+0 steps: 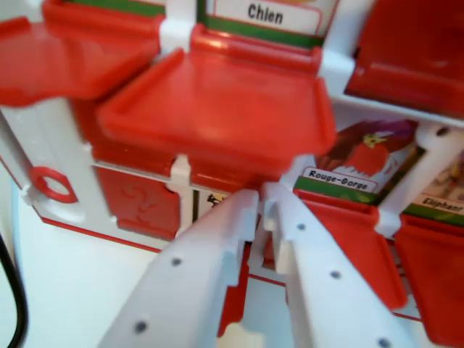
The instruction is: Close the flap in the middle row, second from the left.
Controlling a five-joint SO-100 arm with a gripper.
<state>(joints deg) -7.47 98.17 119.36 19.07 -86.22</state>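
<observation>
The white plastic gripper (259,199) sits with jaws nearly together, holding nothing, its tips just under the raised red plastic flap (217,109) at centre. Closing it well probably means pushing evenly at mid-edge, avoiding the neighbouring "Rouge-Gorge" bird picture card (362,159).

Bright even light, soft blur throughout, glossy sheen on red flap (217,109), near hand (261,199) out of focus

White tabletop (80,290), plain and glossy, showing in the lower left and along the bottom of the frame. Sitting right on it, a red-and-white flap board game (80,181) filling the frame's upper and right parts. Also a black cable (16,301) curving along the far lower-left edge.
</observation>
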